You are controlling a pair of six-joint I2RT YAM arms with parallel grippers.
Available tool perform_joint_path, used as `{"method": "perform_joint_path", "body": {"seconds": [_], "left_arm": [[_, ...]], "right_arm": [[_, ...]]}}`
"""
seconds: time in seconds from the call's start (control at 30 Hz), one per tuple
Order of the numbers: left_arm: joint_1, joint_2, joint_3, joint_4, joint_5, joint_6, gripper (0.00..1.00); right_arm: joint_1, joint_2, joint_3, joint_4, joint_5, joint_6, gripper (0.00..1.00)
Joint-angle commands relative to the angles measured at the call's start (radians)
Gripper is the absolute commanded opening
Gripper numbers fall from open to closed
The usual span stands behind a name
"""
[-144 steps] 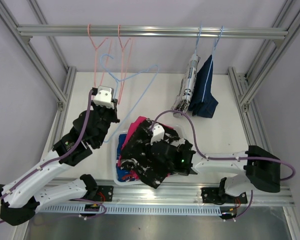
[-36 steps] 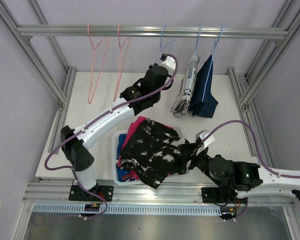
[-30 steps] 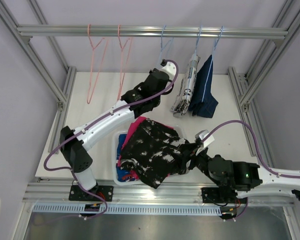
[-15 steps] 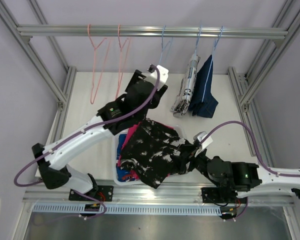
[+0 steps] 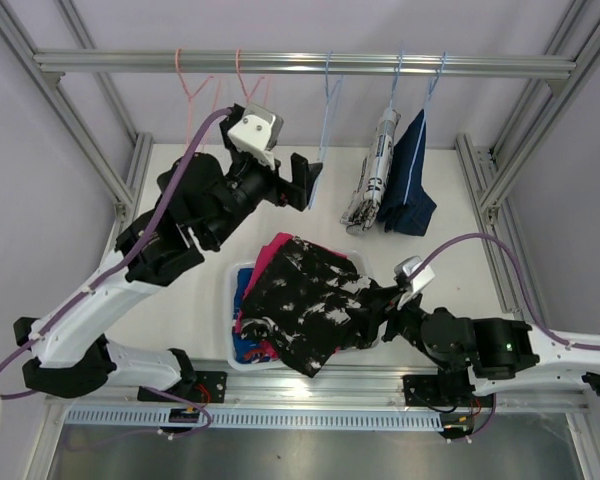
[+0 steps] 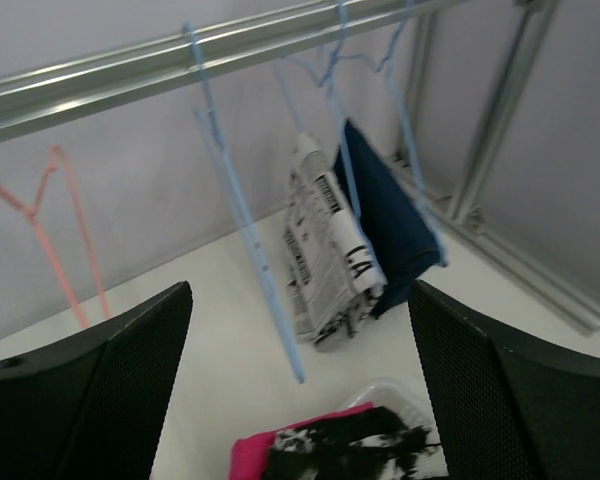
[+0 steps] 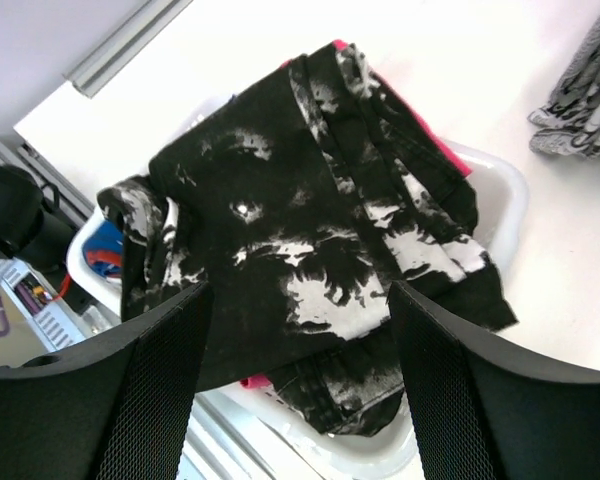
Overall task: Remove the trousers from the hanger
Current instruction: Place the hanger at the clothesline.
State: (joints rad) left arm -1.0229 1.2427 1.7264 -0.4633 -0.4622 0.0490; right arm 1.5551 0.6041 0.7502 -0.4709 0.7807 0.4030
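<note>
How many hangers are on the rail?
5: two bare pink hangers left, one bare blue hanger mid-rail, two blue hangers right, each carrying trousers. None seems hidden.

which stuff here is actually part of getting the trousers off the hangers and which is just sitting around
Part of the job: white printed trousers and denim trousers, both hung on blue hangers; white bin holding black patterned trousers, pink trousers and blue patterned trousers.

Just about: empty blue hanger; two empty pink hangers.
</note>
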Motion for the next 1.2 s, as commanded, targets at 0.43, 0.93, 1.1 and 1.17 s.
{"method": "perform_joint_path", "body": {"seconds": [0.43,0.93,1.1,1.17], "left_arm": [[0.112,0.277,0.041,0.224,0.571,-0.304,0.97],[0.259,0.475,0.171,0.324,0.706,-0.342,0.98],[0.296,0.566,0.246,0.331,0.72,-0.342,0.98],[0.305,0.589,0.271,0.333,0.728,-0.344,0.98]], "right_arm": [[0.007,0.005,0.35,-0.678,0.379,0.31,0.77],[0.006,-0.082,0.276,-0.595,0.365,0.301,0.77],[0.005,-0.081,0.267,-0.578,0.362,0.292,0.78],[0.007,-0.082,0.265,-0.574,0.356,0.286,0.78]]}}
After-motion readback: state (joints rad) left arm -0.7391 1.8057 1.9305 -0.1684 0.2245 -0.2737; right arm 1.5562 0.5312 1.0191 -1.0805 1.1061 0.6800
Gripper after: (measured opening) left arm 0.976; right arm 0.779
